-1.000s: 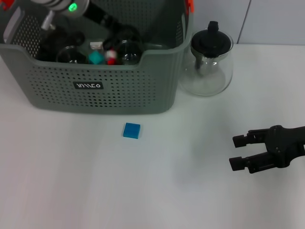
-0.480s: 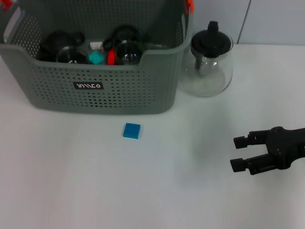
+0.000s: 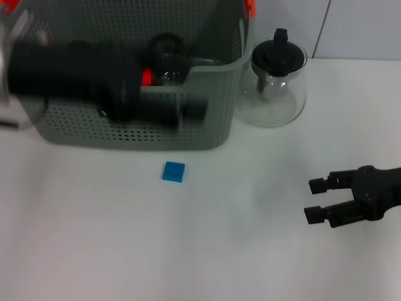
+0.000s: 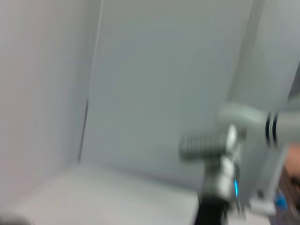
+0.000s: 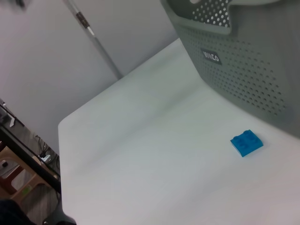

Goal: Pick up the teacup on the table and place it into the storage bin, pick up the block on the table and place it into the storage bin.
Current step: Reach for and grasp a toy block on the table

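Blue block (image 3: 173,171) before storage bin (image 3: 207,119), studs visible only from right wrist, right gripper (image 3: 316,200) spread.

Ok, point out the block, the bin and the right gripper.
block (image 3: 173,171), head view, middle of its top face
bin (image 3: 207,135), head view, perforated front wall
right gripper (image 3: 318,199), head view, midway between open fingertips

Perforated plastic storage bin (image 3: 156,128), glass teapot (image 3: 276,84)
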